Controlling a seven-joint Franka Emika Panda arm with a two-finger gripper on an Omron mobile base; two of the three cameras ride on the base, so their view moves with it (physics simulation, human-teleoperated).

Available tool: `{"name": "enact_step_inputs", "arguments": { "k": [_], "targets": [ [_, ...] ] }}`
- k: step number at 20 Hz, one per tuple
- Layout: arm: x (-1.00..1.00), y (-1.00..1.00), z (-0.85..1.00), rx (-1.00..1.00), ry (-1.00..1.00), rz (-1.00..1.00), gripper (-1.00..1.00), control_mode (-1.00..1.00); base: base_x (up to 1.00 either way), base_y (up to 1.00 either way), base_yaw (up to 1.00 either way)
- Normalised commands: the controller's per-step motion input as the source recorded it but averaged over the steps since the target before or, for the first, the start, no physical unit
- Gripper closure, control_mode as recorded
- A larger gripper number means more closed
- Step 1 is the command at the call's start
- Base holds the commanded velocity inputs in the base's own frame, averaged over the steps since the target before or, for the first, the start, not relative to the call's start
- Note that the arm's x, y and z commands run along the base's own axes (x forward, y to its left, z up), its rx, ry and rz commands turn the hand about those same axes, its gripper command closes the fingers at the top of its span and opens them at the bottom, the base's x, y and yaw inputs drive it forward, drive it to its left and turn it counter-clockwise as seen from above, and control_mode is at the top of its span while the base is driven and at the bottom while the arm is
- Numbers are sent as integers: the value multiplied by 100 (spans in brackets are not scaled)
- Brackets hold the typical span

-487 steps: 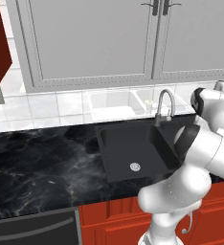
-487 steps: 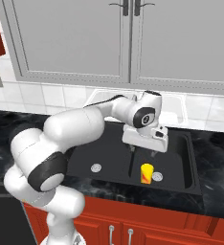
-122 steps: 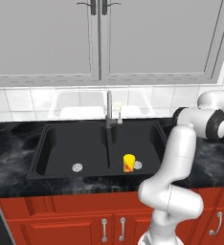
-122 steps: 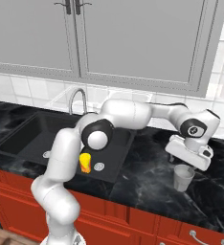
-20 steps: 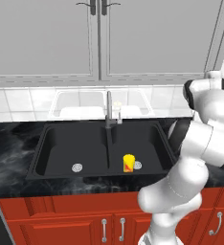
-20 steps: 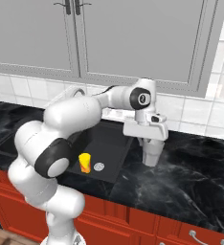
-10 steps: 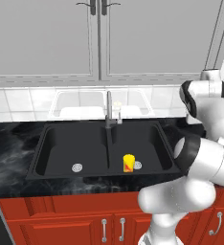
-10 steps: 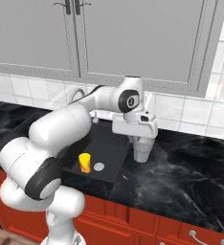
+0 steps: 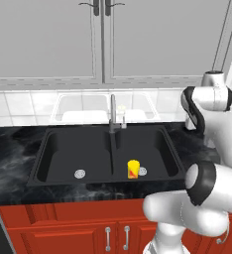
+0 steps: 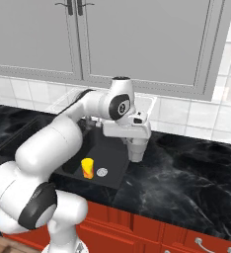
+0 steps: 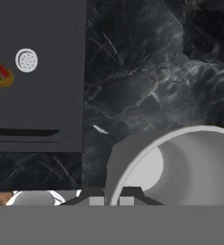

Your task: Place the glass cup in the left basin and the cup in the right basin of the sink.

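Note:
My gripper (image 10: pixel 135 142) is shut on the rim of the glass cup (image 10: pixel 136 154), a translucent grey-white tumbler that hangs upright in the air over the black marble just right of the sink's right rim. In the hand view the glass cup (image 11: pixel 181 162) opens wide at lower right, its wall pinched between my gripper (image 11: pixel 111 197) tips. The yellow cup (image 9: pixel 133 168) stands upright in the right basin (image 9: pixel 162 149) beside its silver drain (image 9: pixel 142 171). The left basin (image 9: pixel 68 149) holds only its drain (image 9: pixel 80 173). The cup (image 10: pixel 88 168) also shows left of my hand.
A chrome faucet (image 9: pixel 113 116) rises behind the sink's divider. Black marble counter (image 10: pixel 186 183) stretches to the right of the sink. Grey wall cabinets (image 9: pixel 103 39) hang above and red cabinet fronts (image 9: pixel 88 233) run below. My own white arm crosses over the sink in the right base view.
The arm has carried the glass cup leftward along the counter, closer to the sink's right rim. The grip has stayed shut. The yellow cup has not moved.

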Motion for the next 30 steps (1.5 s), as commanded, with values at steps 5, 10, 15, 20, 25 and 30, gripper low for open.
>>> {"name": "enact_step_inputs", "arguments": {
  "k": [5,10,15,20,25,30],
  "targets": [
    [0,34,5,0,-10,17,100,-100,0,0,0],
    [0,29,1,0,-6,14,100,-100,0,0,0],
    [0,21,2,0,-1,11,100,-100,0,0,0],
    [0,21,3,0,0,9,100,-100,0,0,0],
    [-1,23,5,1,0,8,100,-100,0,0,0],
    [-5,24,8,3,0,11,100,-100,0,0,0]
  ]
}}
